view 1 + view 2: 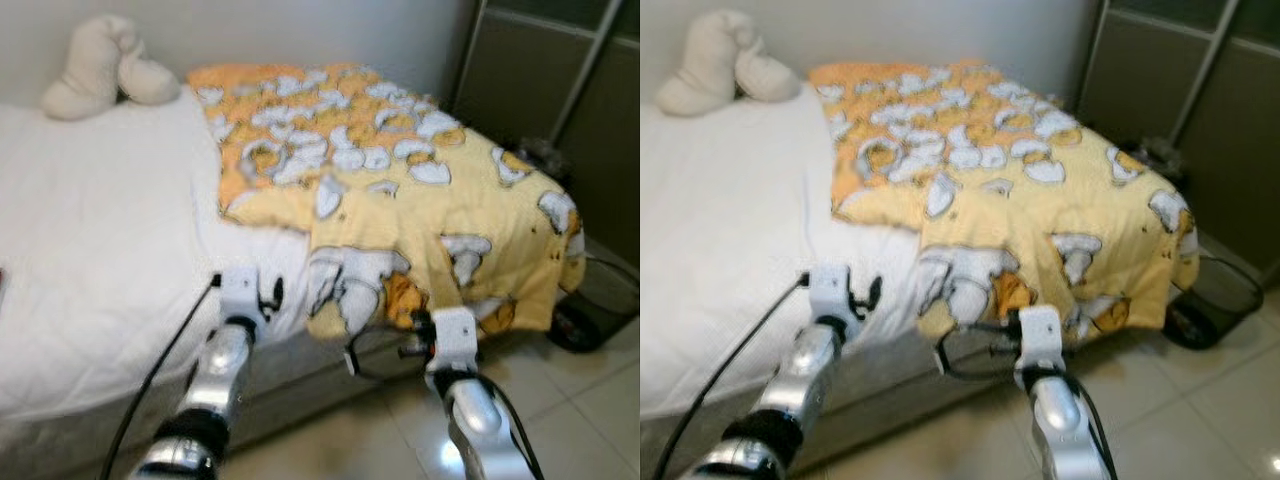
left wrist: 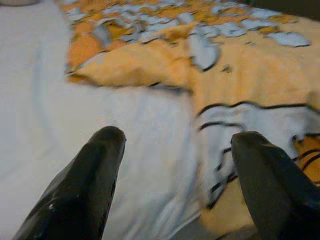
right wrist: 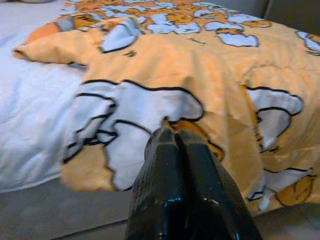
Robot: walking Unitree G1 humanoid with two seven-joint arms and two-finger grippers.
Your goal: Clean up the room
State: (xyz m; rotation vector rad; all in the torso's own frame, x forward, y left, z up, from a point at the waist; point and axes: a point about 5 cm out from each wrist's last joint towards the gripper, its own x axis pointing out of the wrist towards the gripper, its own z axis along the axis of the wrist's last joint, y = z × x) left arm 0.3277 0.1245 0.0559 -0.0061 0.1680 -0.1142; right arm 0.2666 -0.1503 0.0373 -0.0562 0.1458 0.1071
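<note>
A yellow-orange blanket (image 1: pixel 400 170) with a white cartoon pattern lies rumpled over the right half of the bed. Its lower corner hangs over the bed's front edge. The white sheet (image 1: pixel 100 230) is bare on the left half. My left gripper (image 2: pixel 180 137) is open above the sheet near the front edge, just left of the blanket's hanging corner (image 2: pixel 240 150), with nothing between its fingers. My right gripper (image 3: pixel 175 132) is shut, fingers pressed together, and points at the hanging blanket (image 3: pixel 150 100) from the floor side, a short way from the cloth.
A cream plush toy (image 1: pixel 105 65) rests at the bed's back left against the wall. Dark cabinet doors (image 1: pixel 560 80) stand to the right. A black mesh basket (image 1: pixel 600 300) sits on the tiled floor (image 1: pixel 580 400) beside the bed's right corner.
</note>
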